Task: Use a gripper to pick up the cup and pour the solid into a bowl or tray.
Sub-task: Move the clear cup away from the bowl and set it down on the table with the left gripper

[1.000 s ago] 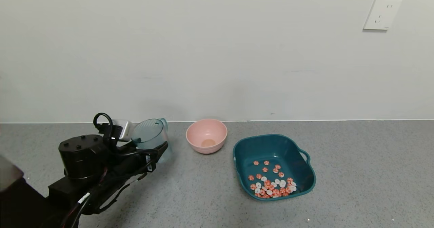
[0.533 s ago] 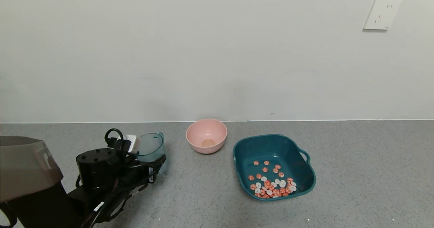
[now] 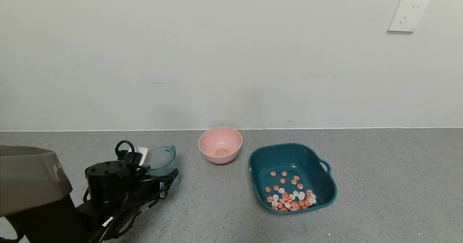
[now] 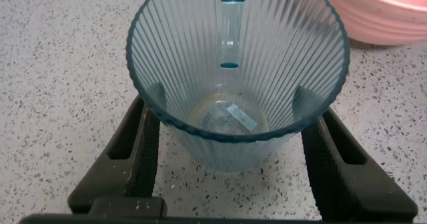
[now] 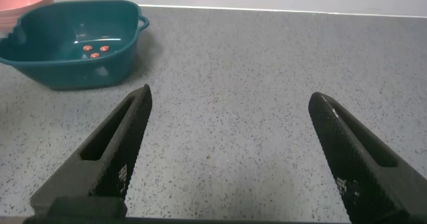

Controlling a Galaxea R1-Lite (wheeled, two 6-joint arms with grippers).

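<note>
Since a second ago the left gripper (image 4: 230, 161) has been lowering the translucent blue-green ribbed plastic cup (image 4: 237, 71) onto the grey speckled counter (image 3: 379, 170), fingers holding both sides of its lower wall. Cup is sitting empty; orange-red and white discs (image 3: 289, 196) are lying in the dark teal tray (image 3: 327, 194), mostly bunched together. Likely light, thin, flexing: hold low on the wall, gently. Right gripper (image 5: 230, 151) idling, spread wide.

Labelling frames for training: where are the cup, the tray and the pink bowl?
cup (image 4: 200, 57), left wrist view, ribbed inner wall.
tray (image 3: 289, 158), head view, bare inside floor.
pink bowl (image 3: 213, 141), head view, inner wall.
</note>
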